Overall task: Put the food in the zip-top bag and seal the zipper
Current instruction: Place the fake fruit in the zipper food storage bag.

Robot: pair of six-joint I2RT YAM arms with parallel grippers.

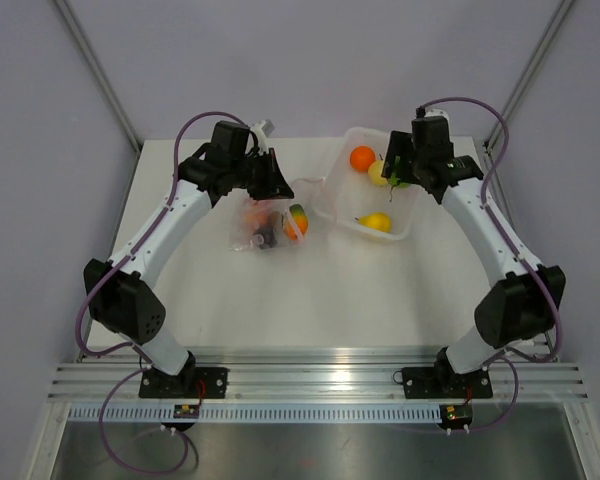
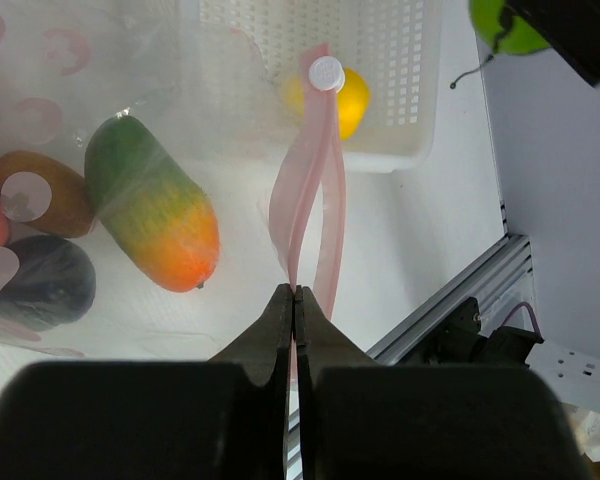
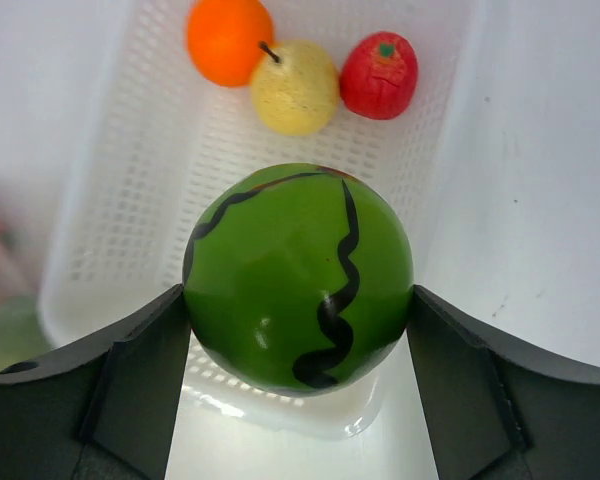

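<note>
Zipper (image 2: 285, 200) pinched in the left gripper (image 2: 296, 295); right gripper (image 3: 298, 300), poised over the tray (image 3: 130, 180), clasps a green fruit (image 3: 300, 265).

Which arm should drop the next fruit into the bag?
Right: the right hand grips the green melon over the tray, while the left hand is shut on the pink zipper.

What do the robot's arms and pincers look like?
The left arm and right arm match: white tubes joined by chunky black joints, with purple cables looping alongside. The left pincer and right pincer are black, each with two flat fingers.
</note>
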